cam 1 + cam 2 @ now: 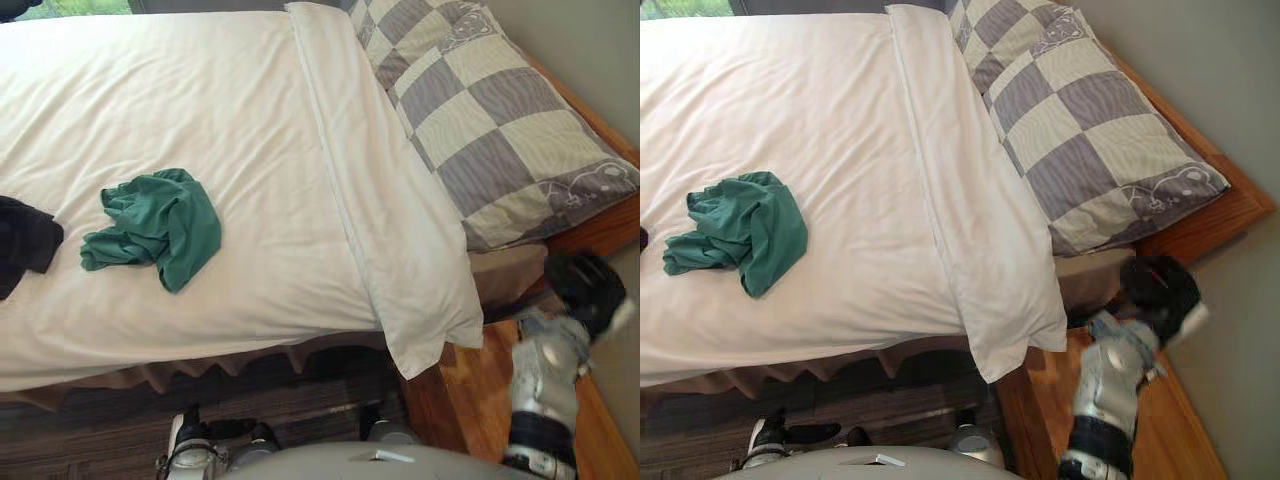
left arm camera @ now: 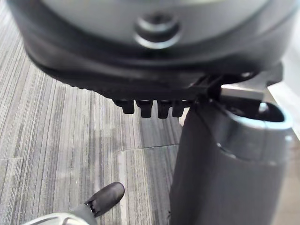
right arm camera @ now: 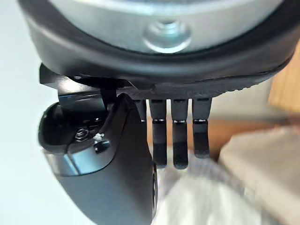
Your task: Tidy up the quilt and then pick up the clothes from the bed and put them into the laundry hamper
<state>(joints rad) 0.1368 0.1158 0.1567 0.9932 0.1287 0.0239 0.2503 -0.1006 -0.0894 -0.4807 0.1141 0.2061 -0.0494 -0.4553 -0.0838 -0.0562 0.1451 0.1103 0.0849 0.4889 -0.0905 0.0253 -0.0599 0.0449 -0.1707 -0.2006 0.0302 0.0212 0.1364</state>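
A crumpled green garment [image 1: 155, 228] lay on the quilt [image 1: 250, 110], soft and light; I'd pinch a raised fold. My right robot hand [image 1: 1160, 288] hung open and empty by the pillow [image 1: 480, 110]; I couldn't tell the left robot hand's [image 2: 140, 75] state.

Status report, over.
Right hand open, empty, by the checked pillow. Left hand down over carpet. Green garment, dark garment lie on white quilt. Nothing covers them.

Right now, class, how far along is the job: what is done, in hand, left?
Done: nothing yet; the quilt is still wrinkled. In hand: nothing; the right hand is open by the pillow corner, the left hand over the carpet. Left: the green garment and the dark garment still lie on the quilt.
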